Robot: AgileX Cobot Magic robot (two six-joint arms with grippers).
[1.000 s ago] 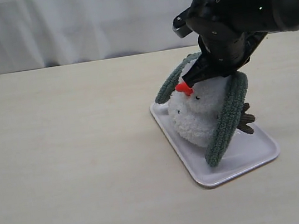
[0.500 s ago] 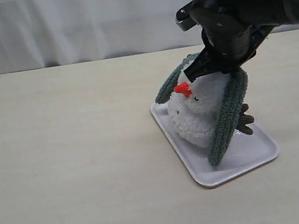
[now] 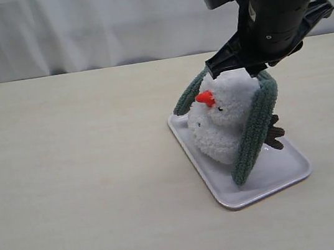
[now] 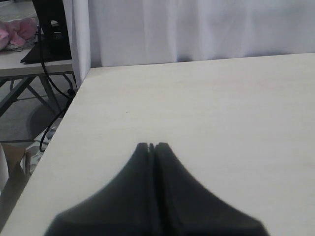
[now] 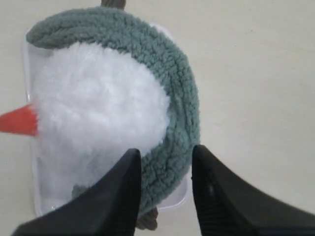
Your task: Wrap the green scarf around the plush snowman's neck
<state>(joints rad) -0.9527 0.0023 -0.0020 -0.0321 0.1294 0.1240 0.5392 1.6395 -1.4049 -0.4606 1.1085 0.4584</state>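
Observation:
The plush snowman sits on a white tray, its carrot nose pointing left. The green scarf lies draped round the back of its head, one end hanging down the near right side, the other trailing behind on the left. In the right wrist view the scarf curves round the white head. My right gripper hovers open just above, its fingers astride the scarf band but apart from it. My left gripper is shut over bare table, holding nothing.
A brown twig arm sticks out beside the scarf's hanging end. The right arm's black wrist hangs over the toy. A white curtain backs the table. The table's edge, cables and a stand show in the left wrist view.
The right arm has lifted up and to the right, off the snowman's head. The scarf stays draped where it was, and the snowman's face is now uncovered.

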